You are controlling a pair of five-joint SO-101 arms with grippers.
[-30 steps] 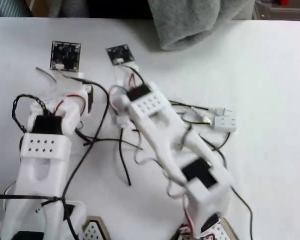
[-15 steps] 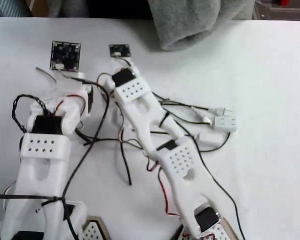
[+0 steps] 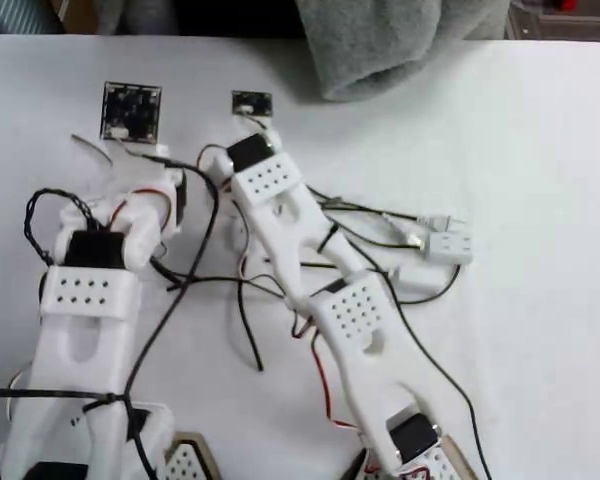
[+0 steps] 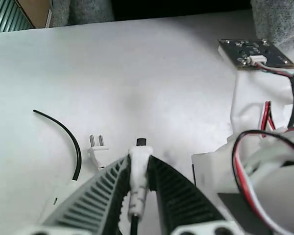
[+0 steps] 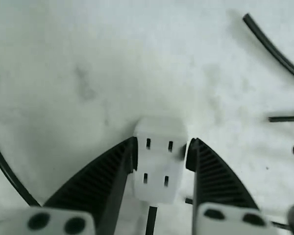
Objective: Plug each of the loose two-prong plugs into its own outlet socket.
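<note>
White plastic is the theme here: a white plug (image 4: 139, 155) is pinched between the ridged grey fingers of the left end effector (image 4: 139, 164). A white socket block (image 5: 157, 169) sits between the fingers of the right end effector (image 5: 160, 144), which stand part open around it.

What could go wrong, as a judgement:
- The socket block rests on the smooth surface (image 5: 88, 63) and is not held yet. A push from a plug might slide or tip it.
- The white plug is gripped along its body, so it could twist between the fingers and meet the slots at an angle.
- Black cables (image 3: 205, 275) loop between and under both arms, and one could snag and drag a plug or block.
- The arms lie close together and might knock each other.

The socket block is a small rounded rectangle with two pairs of narrow dark slots on its upper face. All the slots are empty.

The white plug is slim, and a short dark tip pokes out past the fingertips. I cannot make out two separate prongs.

A second loose plug (image 4: 97, 151) lies flat just beside the left end effector. It has two pale prongs pointing away, and a thin black cord (image 4: 71, 137) curves nearby.
</note>
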